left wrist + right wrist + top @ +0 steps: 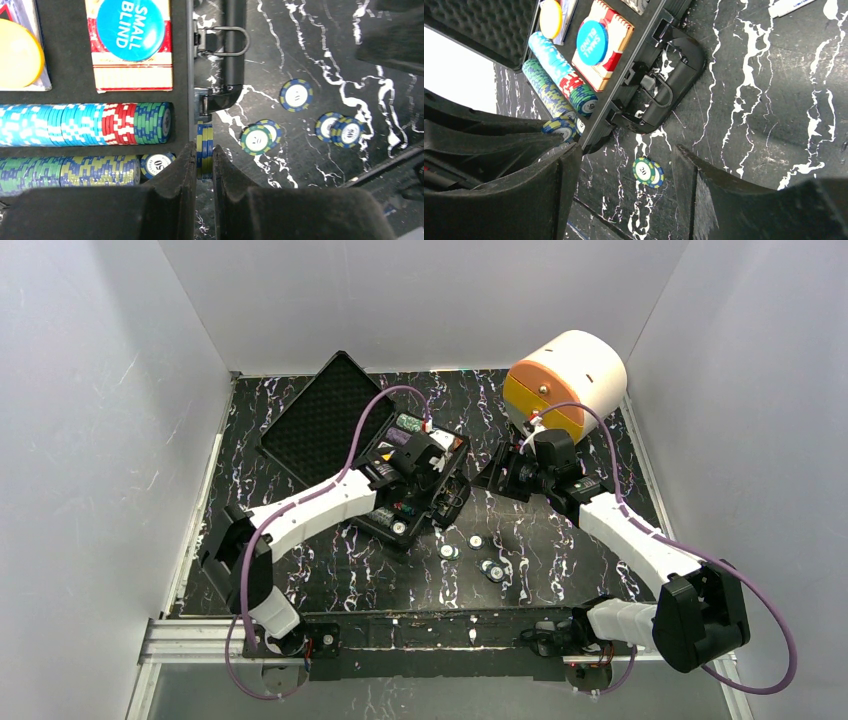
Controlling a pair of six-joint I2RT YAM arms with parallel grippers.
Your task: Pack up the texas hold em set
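Chip collection is in hand: the left pincer (204,167) is closed narrowly on a small stack of chips (204,142), held edge-on just outside the right wall of the open case (181,75), which sits mid-bench with its lid (322,418) lying toward the far left corner. The next move likely calls for carrying the stack over the wall and seating it at the end of the blue-and-yellow row (70,171). Loose chips (296,95) remain toward the near edge. The right pincer (624,150) gapes wide above bare table. The pinched chips' count and value are unreadable, and the left arm hides much of the case from above.
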